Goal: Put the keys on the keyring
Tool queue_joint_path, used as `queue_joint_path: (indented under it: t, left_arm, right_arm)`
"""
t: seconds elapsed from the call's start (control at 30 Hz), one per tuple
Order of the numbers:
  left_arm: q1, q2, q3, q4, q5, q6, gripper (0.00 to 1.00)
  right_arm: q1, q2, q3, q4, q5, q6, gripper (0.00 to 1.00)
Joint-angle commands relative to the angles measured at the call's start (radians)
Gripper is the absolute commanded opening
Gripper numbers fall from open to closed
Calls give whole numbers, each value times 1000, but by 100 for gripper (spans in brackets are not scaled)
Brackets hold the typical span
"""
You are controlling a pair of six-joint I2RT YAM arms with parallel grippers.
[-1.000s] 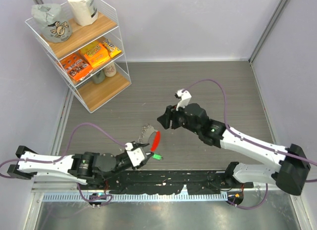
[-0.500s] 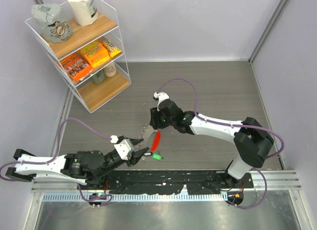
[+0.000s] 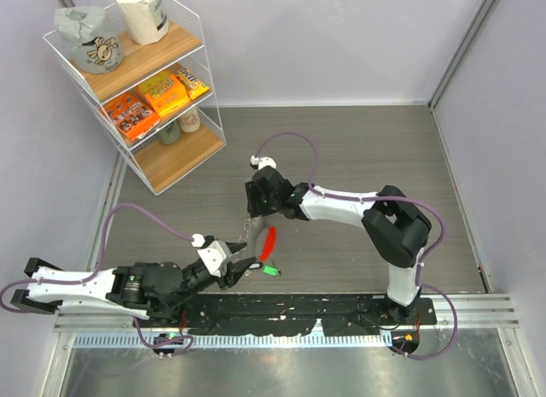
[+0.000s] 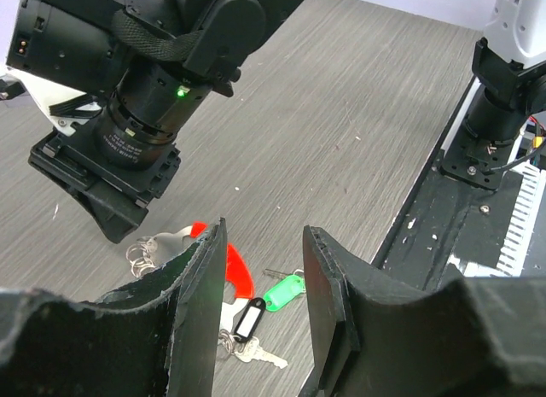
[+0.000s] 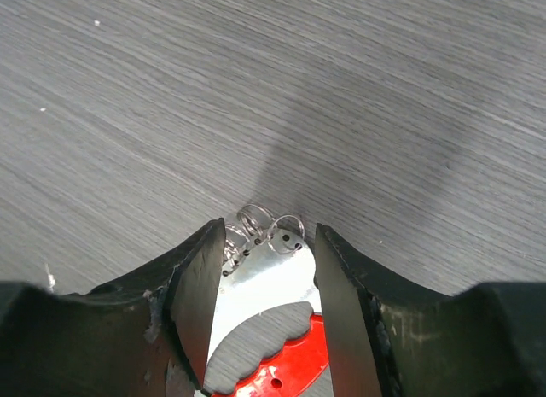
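The right gripper (image 5: 270, 236) stands part-open astride the silvery end of the keyring (image 5: 260, 286), which lies on the table (image 5: 384, 90) just beside the green key (image 4: 284, 292) and black key (image 4: 250, 318). The left gripper (image 4: 263, 236) hovers half-open and empty above them. Closing on the loose loops could flick the ring aside.

keyring (image 5: 260, 277): one arc bright red, the rest silvery metal. green key (image 4: 284, 292): bright green head. black key (image 4: 247, 318): black head, white insert. table (image 5: 256, 90): grey, fine wood-grain streaks. cable (image 3: 288, 134): purple. snack packs (image 3: 162, 94): orange.
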Motion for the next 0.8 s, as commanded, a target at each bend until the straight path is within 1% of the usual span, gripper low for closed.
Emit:
queue_joint_path:
  t: [0.0, 0.5, 0.77]
  left_arm:
    - [4, -19, -22, 30, 4, -30, 46]
    - [4, -105, -48, -1, -5, -18, 47]
    - [4, -131, -54, -15, 2, -18, 47]
  right_arm:
    - [-3, 31, 69, -33, 63, 29, 53]
    - [6, 163, 172, -82, 123, 64, 51]
    - [23, 122, 123, -100, 175, 54, 50]
